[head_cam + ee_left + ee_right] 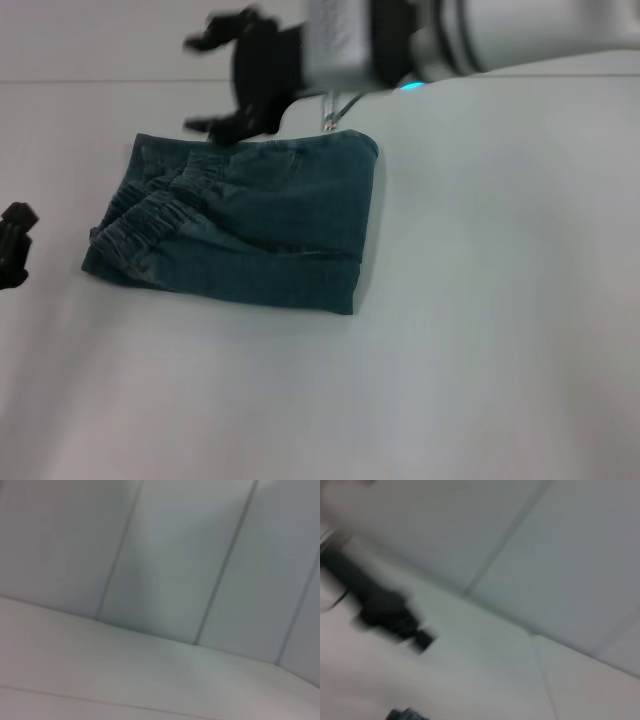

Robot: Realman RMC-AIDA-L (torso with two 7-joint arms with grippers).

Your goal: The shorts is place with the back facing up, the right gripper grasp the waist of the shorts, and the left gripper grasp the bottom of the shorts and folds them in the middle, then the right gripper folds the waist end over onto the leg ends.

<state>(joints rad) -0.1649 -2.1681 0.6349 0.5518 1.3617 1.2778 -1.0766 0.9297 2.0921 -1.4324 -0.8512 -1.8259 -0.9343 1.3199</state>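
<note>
The blue denim shorts [270,225] lie folded into a compact rectangle on the white table [480,330], with the gathered elastic waist [140,215] at the left end. My right gripper [205,85] hovers over the far left corner of the shorts, open, with nothing between its black fingers. Its lower fingertip is close to the cloth edge. My left gripper [15,245] sits at the table's left edge, apart from the shorts. The right wrist view shows a blurred black arm part [385,612] and a bit of the shorts at the bottom edge; the shorts are out of view in the left wrist view.
The white table stretches wide to the right of and in front of the shorts. A pale panelled wall [200,555] stands behind the table's far edge.
</note>
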